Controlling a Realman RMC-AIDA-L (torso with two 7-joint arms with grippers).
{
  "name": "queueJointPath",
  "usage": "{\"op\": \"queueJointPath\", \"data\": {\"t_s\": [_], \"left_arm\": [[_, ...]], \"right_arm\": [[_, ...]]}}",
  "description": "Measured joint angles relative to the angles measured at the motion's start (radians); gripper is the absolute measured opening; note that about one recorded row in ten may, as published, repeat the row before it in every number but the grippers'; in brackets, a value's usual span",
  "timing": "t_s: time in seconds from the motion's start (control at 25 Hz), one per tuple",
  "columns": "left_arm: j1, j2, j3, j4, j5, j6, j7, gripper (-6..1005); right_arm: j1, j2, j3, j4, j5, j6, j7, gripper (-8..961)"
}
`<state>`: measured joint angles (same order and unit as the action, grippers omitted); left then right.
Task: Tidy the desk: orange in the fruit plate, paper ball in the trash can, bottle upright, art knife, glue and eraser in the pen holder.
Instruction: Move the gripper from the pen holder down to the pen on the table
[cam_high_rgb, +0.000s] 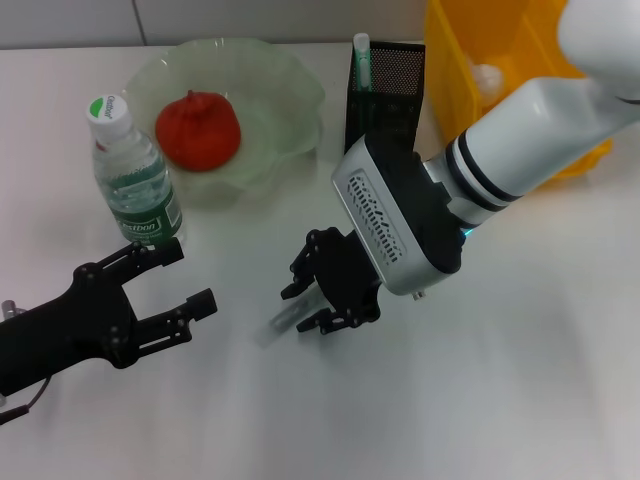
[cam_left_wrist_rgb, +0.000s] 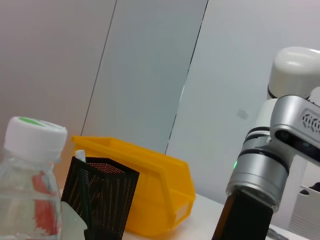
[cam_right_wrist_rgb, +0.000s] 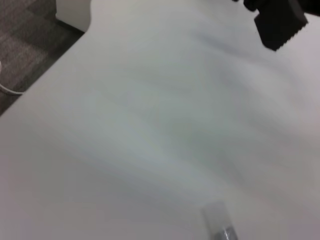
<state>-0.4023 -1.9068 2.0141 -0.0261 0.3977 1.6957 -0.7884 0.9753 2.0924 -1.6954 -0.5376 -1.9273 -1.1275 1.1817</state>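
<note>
the right pincer (cam_high_rgb: 322, 292), fingers apart at centre frame, straddles the small translucent grey art knife (cam_high_rgb: 279, 326), which lies slanting lower-left.

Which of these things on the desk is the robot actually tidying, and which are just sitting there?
Part of the job:
orange in the fruit plate
bottle, upright
pen holder
yellow trash can
small pale object at the right gripper

Just there:
left gripper, open, beside the bottle
white desk

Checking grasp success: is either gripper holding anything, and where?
Left gripper is open and empty. Right gripper is down at the art knife; whether it grips it cannot be told.
</note>
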Motion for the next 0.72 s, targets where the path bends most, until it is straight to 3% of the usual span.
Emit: {"op": "queueJointPath", "data": {"t_s": [0.28, 0.72], "left_arm": [[-0.001, -0.003, 0.0, 0.0, -0.002, 0.002, 0.0, 844], [-0.005, -0.005, -0.003, 0.001, -0.002, 0.002, 0.0, 844]], "right_arm": [[0.021, 0.0, -0.012, 0.029, 0.002, 0.022, -0.001, 360], [0.036, 0.0, -0.038, 0.051, 0.002, 0.047, 0.001, 221]]}}
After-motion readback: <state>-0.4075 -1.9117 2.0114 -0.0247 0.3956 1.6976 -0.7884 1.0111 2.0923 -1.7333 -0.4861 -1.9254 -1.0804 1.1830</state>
